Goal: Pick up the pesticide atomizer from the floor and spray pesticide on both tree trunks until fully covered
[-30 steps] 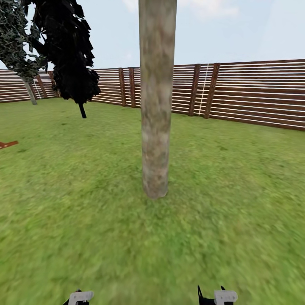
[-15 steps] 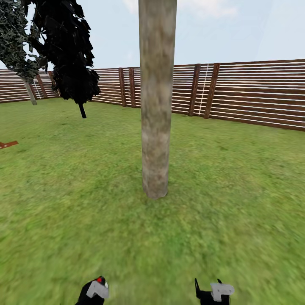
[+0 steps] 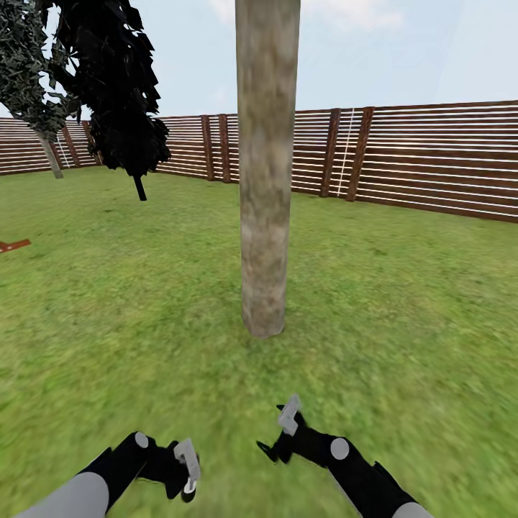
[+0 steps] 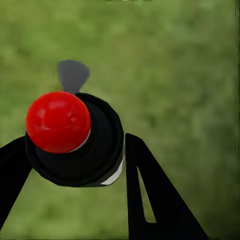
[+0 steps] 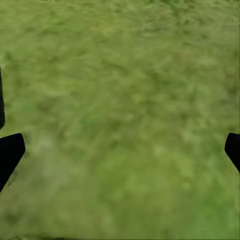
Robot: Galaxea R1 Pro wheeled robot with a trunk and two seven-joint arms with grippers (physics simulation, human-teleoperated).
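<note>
Both arms have risen into the head view since a moment ago, when just their tips showed at the lower edge. Green lawn spreads out to a brown slatted fence under a pale sky. One tree trunk, pale grey-beige and mottled, stands upright on the grass straight ahead of the robot. A black conifer and a second tree stand far off near the fence's left stretch. The left gripper reaches forward low over the grass, its fingers closed around the pesticide atomizer, a black body with a red knob. The right gripper angles inward toward the left one, jaws spread wide over bare grass.
</note>
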